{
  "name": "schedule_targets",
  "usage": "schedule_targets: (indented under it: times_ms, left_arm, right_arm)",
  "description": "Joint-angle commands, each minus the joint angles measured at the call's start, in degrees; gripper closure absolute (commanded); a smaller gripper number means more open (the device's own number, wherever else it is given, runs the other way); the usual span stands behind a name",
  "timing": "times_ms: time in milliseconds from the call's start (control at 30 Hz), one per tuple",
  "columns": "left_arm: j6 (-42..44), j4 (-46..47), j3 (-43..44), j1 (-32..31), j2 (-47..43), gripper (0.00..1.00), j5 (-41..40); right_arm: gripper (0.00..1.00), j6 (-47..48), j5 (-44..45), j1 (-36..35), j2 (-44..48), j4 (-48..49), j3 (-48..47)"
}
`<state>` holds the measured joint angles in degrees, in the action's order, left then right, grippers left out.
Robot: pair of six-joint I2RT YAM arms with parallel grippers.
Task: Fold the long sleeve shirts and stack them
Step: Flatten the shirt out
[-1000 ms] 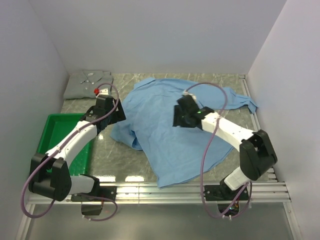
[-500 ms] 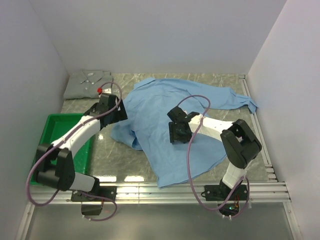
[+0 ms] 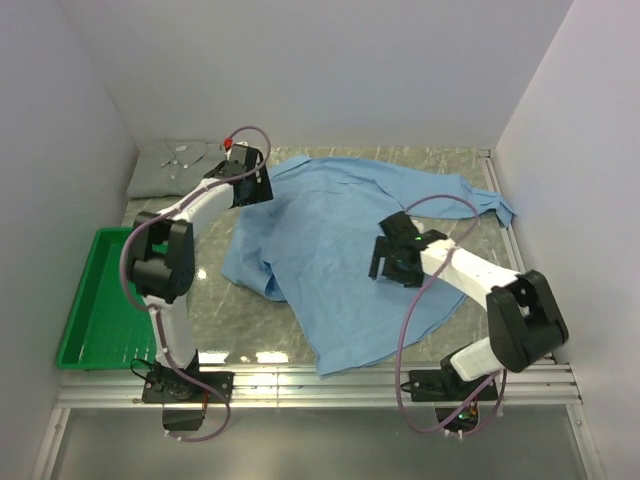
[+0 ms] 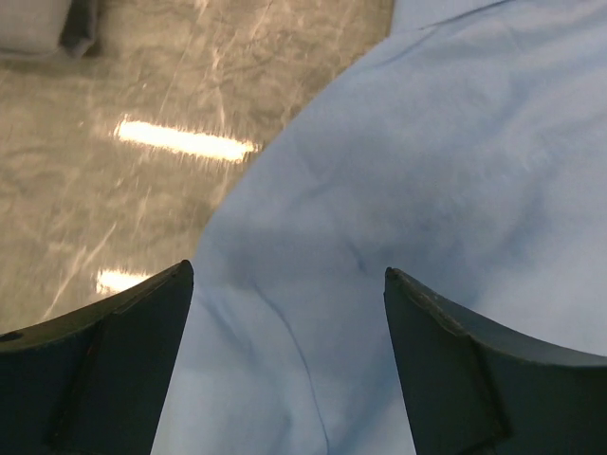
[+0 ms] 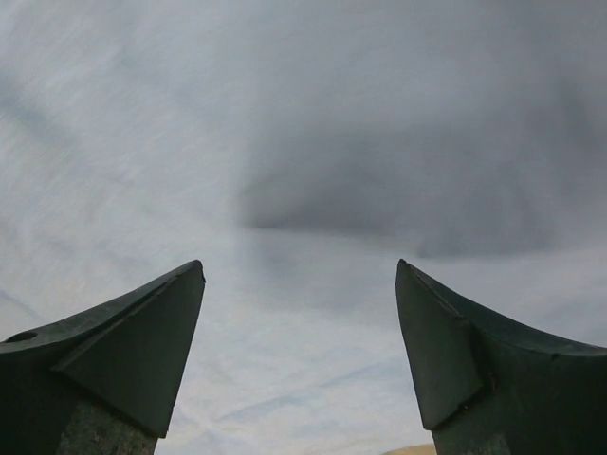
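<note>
Both claws stand released: the left gripper [image 4: 285, 284] above the spread light blue shirt's [image 3: 330, 230] far-left edge, the right gripper [image 5: 299, 275] above its middle. 1 grey-green shirt [image 3: 172, 165] lies folded back-left. The cloth is likely soft, limp and light, so pinch an edge.

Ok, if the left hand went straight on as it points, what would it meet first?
Most likely the light blue cloth shirt: it fills the view ahead of the open left hand, with grey marble tabletop off to one side. Depth is unclear.
</note>
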<state>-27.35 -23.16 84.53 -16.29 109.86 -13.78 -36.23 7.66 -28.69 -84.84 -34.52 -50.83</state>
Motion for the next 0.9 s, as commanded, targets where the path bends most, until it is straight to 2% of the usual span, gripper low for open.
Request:
schedule_targets:
  times_ms: [0,233,367,567,600,700,767,867]
  left_arm:
    - [3.0,-0.4,5.63,0.65,5.0,0.13,-2.3]
    - [4.06,0.31,10.82,1.61,13.52,0.19,-2.65]
    - [2.93,-0.22,11.53,1.7,16.08,0.29,-1.51]
    - [-0.14,-1.1,7.15,1.7,14.95,0.53,-1.25]
    - [-1.03,-1.62,5.14,1.7,14.24,0.63,-1.51]
    - [-6.12,-2.5,0.83,2.58,10.03,0.81,-0.2]
    - [-10.67,-2.33,-5.41,3.37,5.55,0.9,1.99]
    - [-16.48,0.12,-16.48,3.73,-1.83,0.99,5.68]
  right_arm:
    - [0.11,-2.44,-0.71,6.7,6.07,1.99,4.75]
    - [0.18,-5.16,-0.98,15.15,10.48,5.08,10.92]
    - [0.21,-7.01,-2.03,19.36,10.39,7.1,13.82]
    - [0.25,-8.16,-5.19,24.02,8.64,11.4,17.16]
    - [0.25,-8.33,-5.9,24.9,7.77,12.28,17.17]
    - [0.26,-8.6,-6.34,25.78,4.95,13.34,16.12]
    - [0.26,-8.42,-5.91,26.31,2.07,13.34,13.49]
    - [0.28,-7.72,-4.76,26.58,-2.07,13.17,8.67]
